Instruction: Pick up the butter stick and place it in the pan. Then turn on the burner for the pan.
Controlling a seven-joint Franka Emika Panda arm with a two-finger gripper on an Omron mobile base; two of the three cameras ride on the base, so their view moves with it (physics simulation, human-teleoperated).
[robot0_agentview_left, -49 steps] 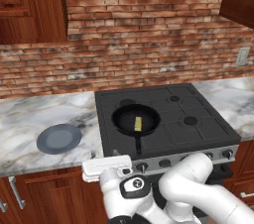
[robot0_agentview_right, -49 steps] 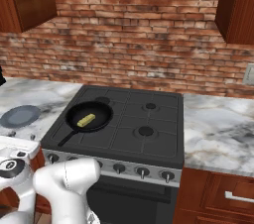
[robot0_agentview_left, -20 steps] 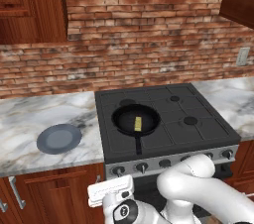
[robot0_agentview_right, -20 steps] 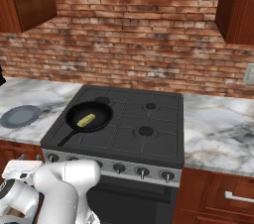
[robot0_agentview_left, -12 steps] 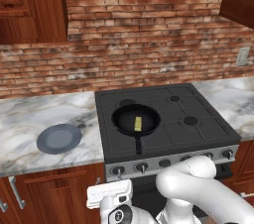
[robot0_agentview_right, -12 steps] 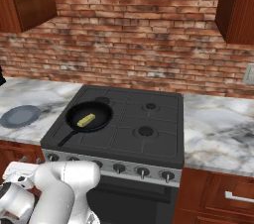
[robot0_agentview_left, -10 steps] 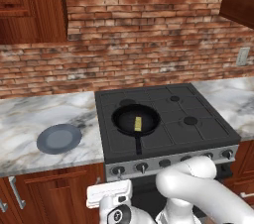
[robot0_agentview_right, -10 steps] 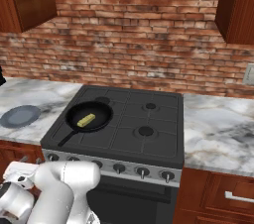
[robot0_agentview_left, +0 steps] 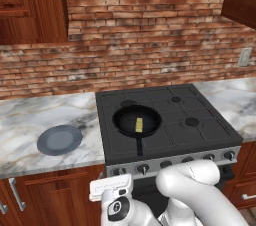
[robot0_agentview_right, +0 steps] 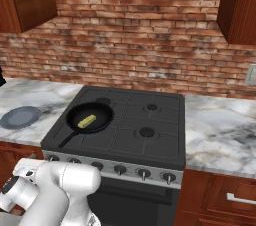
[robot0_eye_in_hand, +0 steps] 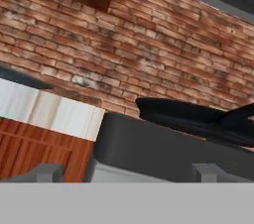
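From my hand view I see the pan [robot0_eye_in_hand: 193,117] edge-on, so its inside is hidden and its handle runs off the right edge. In my left base view my own arm covers part of the stove's knob row [robot0_agentview_left: 172,162]. The knob markings are too small to read. The plate [robot0_agentview_right: 19,117] is clipped at the right base view's left edge.

Both base views look forward, down over stove [robot0_agentview_left: 165,120] and worktop [robot0_agentview_left: 45,120], from left and right, sharing pan [robot0_agentview_right: 90,118]. Hand view low, close at stove front, tilted, facing brick wall [robot0_eye_in_hand: 149,54].
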